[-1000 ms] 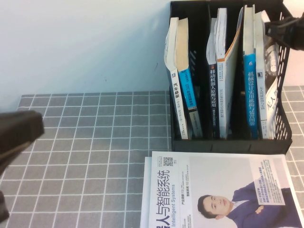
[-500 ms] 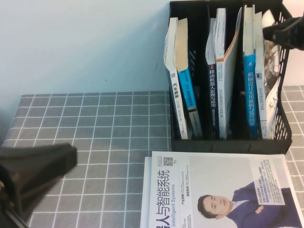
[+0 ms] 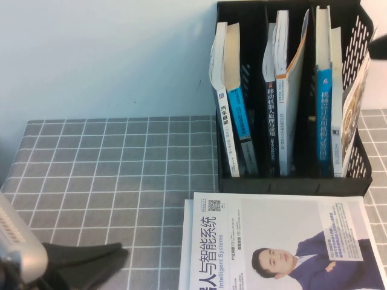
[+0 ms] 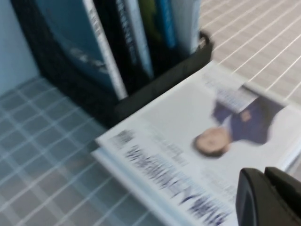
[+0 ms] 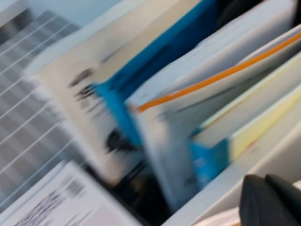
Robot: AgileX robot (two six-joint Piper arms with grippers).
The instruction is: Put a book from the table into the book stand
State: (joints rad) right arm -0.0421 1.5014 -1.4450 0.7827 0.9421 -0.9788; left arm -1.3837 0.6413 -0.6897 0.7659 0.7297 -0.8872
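The book point(image 3: 354, 104), thin with a whitish cover with brownish pictures, stands in the right-hand slot of the black book stand point(image 3: 290, 183) and leans against its perforated right wall. My right gripper point(image 3: 380, 47) is a dark shape at the right edge beside the stand's top. In the right wrist view it point(image 5: 264, 182) is shut and empty above the shelved books. My left gripper point(image 3: 115, 258) is low over the front left of the table point(image 3: 91, 157). In the left wrist view it point(image 4: 263, 176) is shut and empty over the blue-suit book point(image 4: 202, 136).
A white book showing a man in a blue suit point(image 3: 284, 241) lies flat on the table in front of the stand. The stand's other slots hold several upright books, including a blue-spined one point(image 3: 323, 115). A pale wall rises behind the table.
My right gripper has drawn back to the right from the stand's top, and the book now leans freely in the right slot. My left arm has swung down toward the table's front left.
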